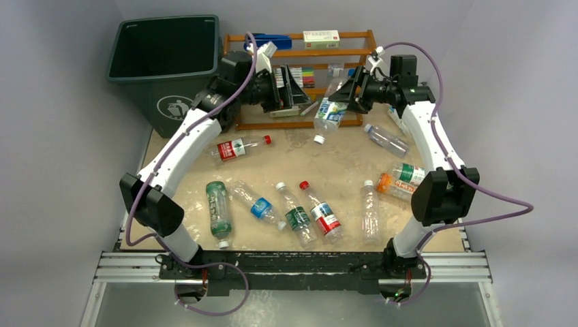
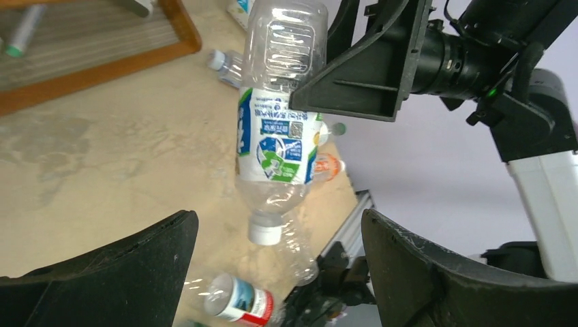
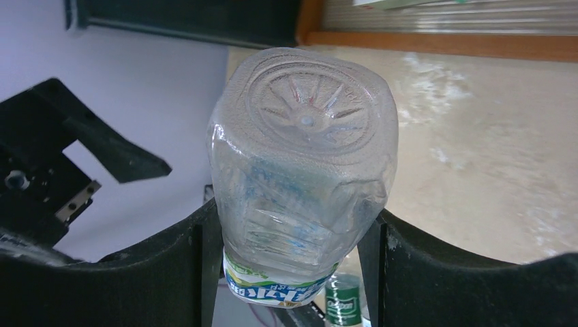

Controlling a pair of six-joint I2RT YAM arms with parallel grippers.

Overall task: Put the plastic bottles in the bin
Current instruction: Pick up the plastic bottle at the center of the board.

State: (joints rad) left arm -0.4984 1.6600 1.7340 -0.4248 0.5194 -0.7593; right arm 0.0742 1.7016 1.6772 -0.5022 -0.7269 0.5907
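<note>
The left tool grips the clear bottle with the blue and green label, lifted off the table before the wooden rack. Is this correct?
No: the right tool grips the clear bottle; the left tool is open and empty. The right wrist view shows its fingers on both sides of the bottle. It is indeed lifted before the wooden rack.

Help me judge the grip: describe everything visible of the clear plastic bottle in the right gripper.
The clear plastic bottle is ribbed, empty-looking, with a white cap and a blue, green and white label. It hangs cap-down, slightly tilted, above the beige tabletop. The right gripper clamps its body near the base; the open left gripper does not touch it.
</note>
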